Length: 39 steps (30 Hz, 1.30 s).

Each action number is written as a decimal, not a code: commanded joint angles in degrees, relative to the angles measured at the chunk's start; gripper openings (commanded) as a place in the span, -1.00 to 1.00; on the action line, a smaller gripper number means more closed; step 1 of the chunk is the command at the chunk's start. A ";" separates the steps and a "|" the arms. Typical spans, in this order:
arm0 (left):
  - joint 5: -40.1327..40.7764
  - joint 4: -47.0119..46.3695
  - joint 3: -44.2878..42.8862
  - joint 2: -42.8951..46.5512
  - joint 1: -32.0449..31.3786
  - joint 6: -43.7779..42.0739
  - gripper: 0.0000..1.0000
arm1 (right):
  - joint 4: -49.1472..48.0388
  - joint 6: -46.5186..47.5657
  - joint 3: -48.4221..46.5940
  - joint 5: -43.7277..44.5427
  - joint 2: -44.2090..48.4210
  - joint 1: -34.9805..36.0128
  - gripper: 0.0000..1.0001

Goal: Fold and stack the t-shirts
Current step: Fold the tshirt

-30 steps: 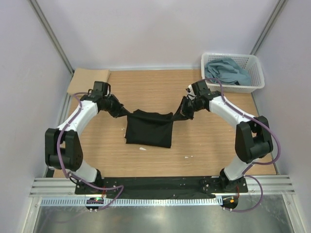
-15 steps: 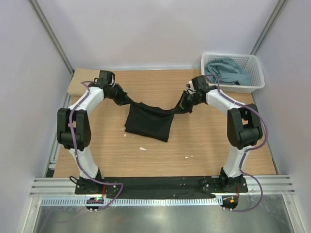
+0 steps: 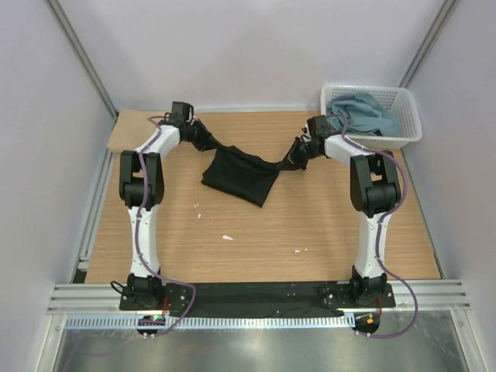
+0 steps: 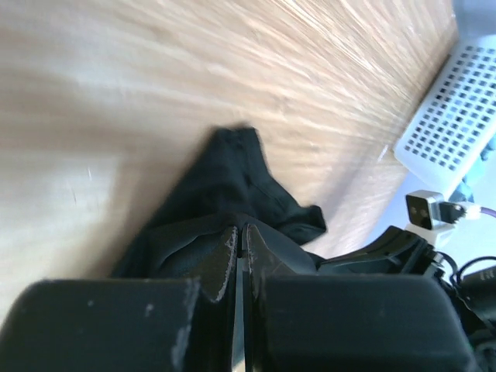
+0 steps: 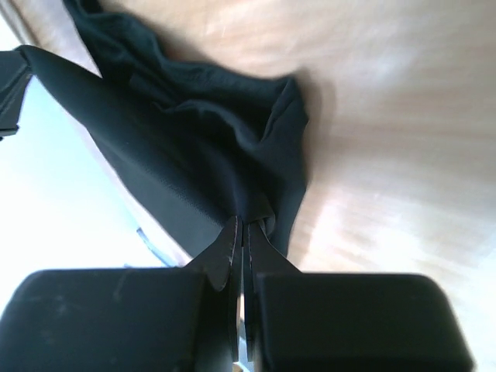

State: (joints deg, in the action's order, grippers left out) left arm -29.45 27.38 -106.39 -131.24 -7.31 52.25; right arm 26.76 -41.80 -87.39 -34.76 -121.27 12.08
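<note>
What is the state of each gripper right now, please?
The left gripper is shut on the black t-shirt.
The right gripper is shut on the same black t-shirt.

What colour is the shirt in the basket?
The shirt is dusty blue-grey, clearest from the top camera.

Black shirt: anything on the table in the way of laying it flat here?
Nothing visible does. The left gripper and right gripper are shut on the black shirt; the table below it shows only small white specks. The basket sits apart at the far right corner, the tan shirt at the far left.
</note>
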 commanded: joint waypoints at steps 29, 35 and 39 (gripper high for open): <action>7.39 10.86 -2.81 12.48 -4.11 -12.34 -0.31 | 5.77 7.53 -28.53 6.99 -14.87 -0.39 0.23; 7.04 9.36 9.77 20.22 -8.85 -13.14 -0.36 | 3.04 6.12 -25.64 5.67 -15.49 0.23 -0.12; 7.39 10.85 14.53 24.88 -9.39 -13.66 -0.38 | 0.23 5.07 -17.39 3.83 -11.63 1.11 -0.49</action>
State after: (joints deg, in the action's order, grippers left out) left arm -21.58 37.82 -93.47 -113.23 -17.39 40.16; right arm 29.71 -36.05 -109.25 -29.04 -137.67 12.05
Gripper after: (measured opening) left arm 0.314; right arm 0.279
